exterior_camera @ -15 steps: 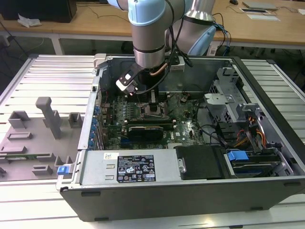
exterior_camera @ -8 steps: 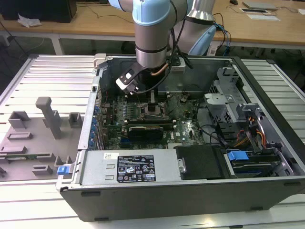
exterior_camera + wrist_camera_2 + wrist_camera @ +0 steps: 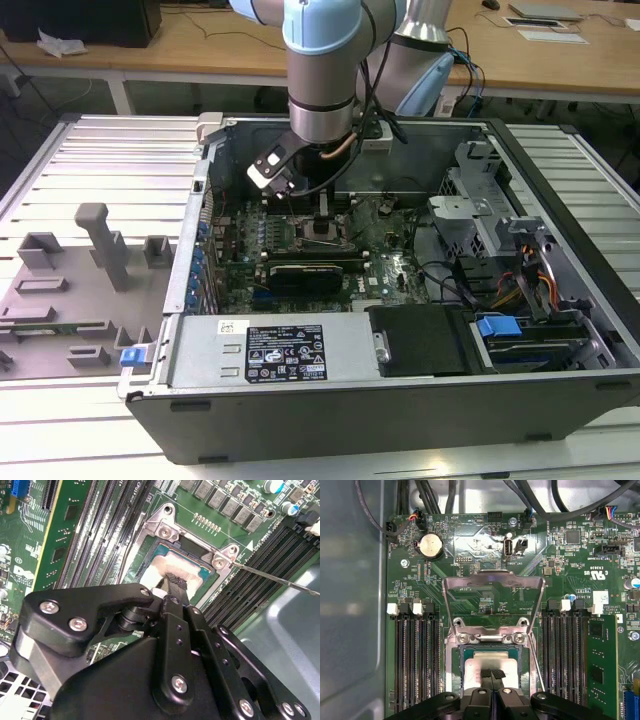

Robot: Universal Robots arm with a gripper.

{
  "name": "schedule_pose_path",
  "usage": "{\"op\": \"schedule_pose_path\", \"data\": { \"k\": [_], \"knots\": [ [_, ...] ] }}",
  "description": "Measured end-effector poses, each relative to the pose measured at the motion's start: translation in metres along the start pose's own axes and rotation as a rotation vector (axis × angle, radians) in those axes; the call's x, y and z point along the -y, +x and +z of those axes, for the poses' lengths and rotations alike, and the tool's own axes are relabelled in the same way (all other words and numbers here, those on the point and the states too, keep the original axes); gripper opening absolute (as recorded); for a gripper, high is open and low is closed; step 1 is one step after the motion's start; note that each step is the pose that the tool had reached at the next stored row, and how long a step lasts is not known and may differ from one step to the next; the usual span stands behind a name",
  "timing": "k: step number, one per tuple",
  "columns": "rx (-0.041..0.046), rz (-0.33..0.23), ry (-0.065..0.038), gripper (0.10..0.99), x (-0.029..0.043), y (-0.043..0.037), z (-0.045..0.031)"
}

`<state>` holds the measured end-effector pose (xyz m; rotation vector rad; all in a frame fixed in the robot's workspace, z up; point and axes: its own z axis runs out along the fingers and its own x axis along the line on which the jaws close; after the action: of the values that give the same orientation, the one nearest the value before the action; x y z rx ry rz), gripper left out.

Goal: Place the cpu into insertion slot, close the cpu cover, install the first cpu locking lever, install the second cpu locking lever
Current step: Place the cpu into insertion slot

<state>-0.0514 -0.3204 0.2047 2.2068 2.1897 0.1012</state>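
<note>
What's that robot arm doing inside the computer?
A robot arm is reaching down into an open computer case. Its gripper, fingertips together, is down over the top of the cpu, which lies in the insertion slot on the green board. The cpu cover is flipped up and open, so the chip is not covered yet.

insertion slot [image 3: 461,656]: dark-framed square socket, occupied
cpu [image 3: 480,664]: pale silver square, flat, seated in insertion slot
cpu cover [image 3: 492,581]: silver frame plate, swung open, standing back from hinge
locking lever [image 3: 535,652]: thin metal rod, slanting beside slot
</note>
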Motion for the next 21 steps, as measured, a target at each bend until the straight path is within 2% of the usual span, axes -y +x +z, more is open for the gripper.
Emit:
{"op": "schedule_pose_path", "data": {
  "k": [6,9,12,19,21],
  "knots": [
    [-0.0006,0.0,0.0,0.106,-0.0001,0.0001,-0.0002],
    [0.0,0.0,0.0,0.106,-0.0004,0.0002,-0.0045],
    [0.0008,0.0,0.0,0.106,-0.0009,0.0004,-0.0119],
    [0.0064,0.0,-0.001,0.106,-0.0026,0.001,-0.0366],
    [0.0095,-0.001,-0.001,0.106,-0.0032,0.0013,-0.0463]
  ]
}}
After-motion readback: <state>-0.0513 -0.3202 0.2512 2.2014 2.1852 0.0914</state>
